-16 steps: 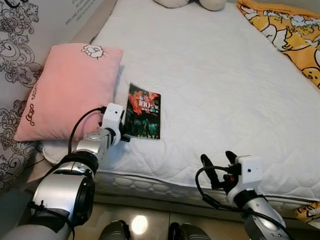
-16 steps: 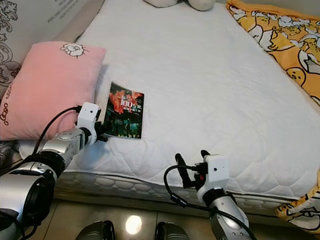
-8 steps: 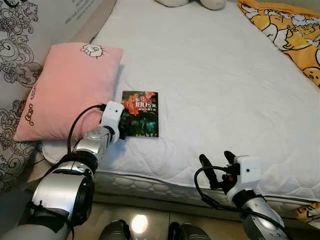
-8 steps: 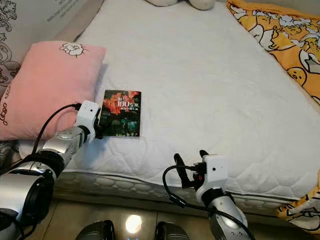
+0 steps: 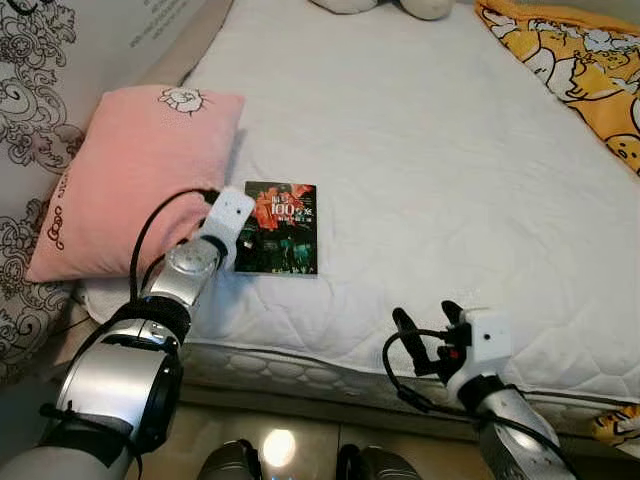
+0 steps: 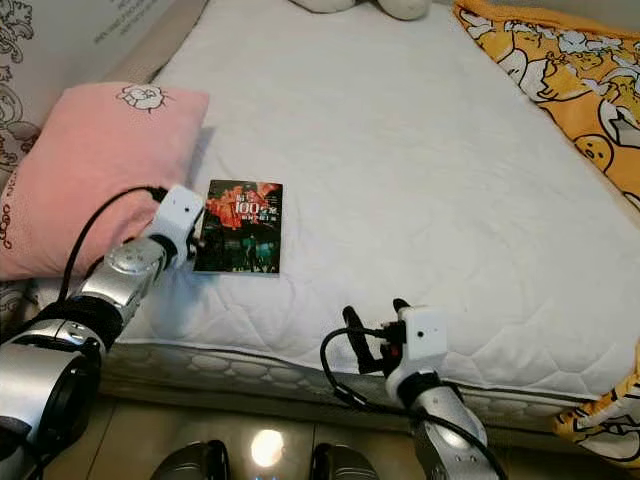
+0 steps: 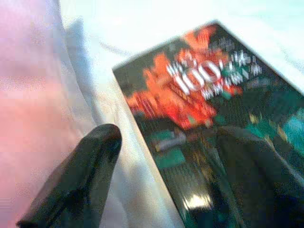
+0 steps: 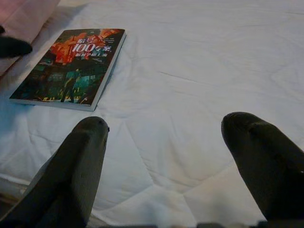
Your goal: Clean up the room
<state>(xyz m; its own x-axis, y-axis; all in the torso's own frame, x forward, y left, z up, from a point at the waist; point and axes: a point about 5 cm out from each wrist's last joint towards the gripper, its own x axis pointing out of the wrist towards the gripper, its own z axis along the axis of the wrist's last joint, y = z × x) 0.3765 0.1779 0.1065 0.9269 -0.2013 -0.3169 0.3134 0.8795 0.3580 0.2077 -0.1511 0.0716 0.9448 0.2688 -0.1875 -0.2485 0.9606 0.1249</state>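
A dark book point(image 5: 281, 228) with a red-and-green cover lies flat on the white mattress point(image 5: 430, 150), right beside a pink pillow point(image 5: 140, 170). My left gripper point(image 7: 166, 180) is at the book's left edge, open. One finger point(image 7: 90, 175) is over the sheet by the pillow, the other over the cover point(image 7: 204, 95). In the head views its white wrist block point(image 5: 228, 215) hides the fingers. My right gripper point(image 5: 425, 320) hovers open over the mattress's near edge, with nothing between its fingers; the book point(image 8: 71, 64) lies ahead of it.
A yellow cartoon-print blanket point(image 5: 580, 60) covers the bed's far right. Plush toys point(image 5: 385, 5) sit at the far end. A patterned wall point(image 5: 30, 60) runs along the left behind the pillow. The bed's front edge point(image 5: 330, 365) is close to my legs.
The book turned from slanted to square and now lies flat. My left wrist has shifted slightly along its left edge. The right gripper drifted a little nearer and leftward.
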